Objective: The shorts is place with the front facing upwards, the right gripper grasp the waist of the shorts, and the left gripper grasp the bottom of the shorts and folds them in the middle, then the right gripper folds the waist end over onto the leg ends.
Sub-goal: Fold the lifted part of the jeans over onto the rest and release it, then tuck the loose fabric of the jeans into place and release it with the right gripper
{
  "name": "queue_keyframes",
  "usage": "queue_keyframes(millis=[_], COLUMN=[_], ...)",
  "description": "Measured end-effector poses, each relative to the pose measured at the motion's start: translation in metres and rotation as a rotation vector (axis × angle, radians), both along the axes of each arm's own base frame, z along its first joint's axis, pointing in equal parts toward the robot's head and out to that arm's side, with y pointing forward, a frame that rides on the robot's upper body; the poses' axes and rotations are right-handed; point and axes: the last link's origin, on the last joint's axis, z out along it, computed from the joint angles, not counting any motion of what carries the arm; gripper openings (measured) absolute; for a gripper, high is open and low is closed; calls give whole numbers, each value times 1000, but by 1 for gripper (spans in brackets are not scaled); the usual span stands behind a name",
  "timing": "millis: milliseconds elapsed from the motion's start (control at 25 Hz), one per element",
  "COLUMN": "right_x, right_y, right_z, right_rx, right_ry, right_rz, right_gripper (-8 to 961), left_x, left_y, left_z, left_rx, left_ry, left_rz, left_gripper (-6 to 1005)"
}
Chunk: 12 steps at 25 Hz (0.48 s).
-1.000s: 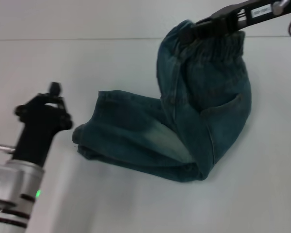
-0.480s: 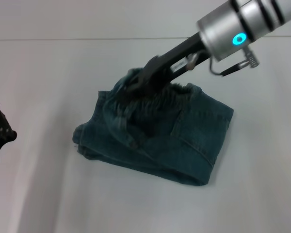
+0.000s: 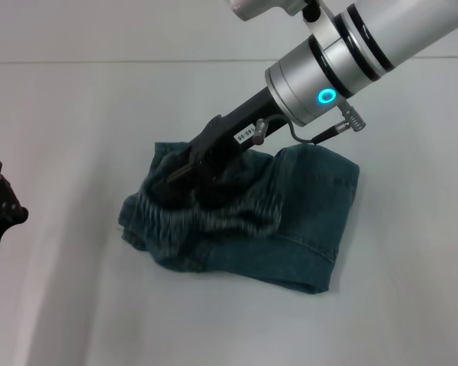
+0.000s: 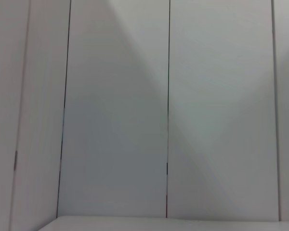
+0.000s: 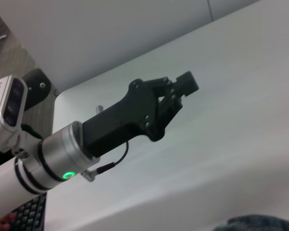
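**A:** Where are the shorts [image 3: 290, 229]?

**B:** They lie folded in a bundle on the white worktop [image 3: 76, 114]. The waist [image 3: 214, 217] sits directly under the jaws of the right gripper [image 3: 172, 179], which are down in the ruffled band and opening.

**A:** And the left gripper [image 5: 180, 89]?

**B:** It hangs well off to the side, away from the denim. In the right wrist view its jaws look drawn together, with nothing between them.
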Motion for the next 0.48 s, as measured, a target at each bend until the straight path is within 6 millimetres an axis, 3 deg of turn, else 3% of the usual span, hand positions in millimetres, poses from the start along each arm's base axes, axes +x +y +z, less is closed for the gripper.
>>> queue_keyframes(millis=[40, 480], right_x=[0, 8], right_y=[1, 5], right_z=[1, 20], right_rx=[8, -9], right_ry=[6, -38], right_rz=[5, -20], right_gripper=[329, 780], left_x=[0, 2], left_y=[0, 2], left_z=[0, -5], left_rx=[-3, -28], left_ry=[0, -8], left_rz=[-1, -9], left_gripper=[0, 1])
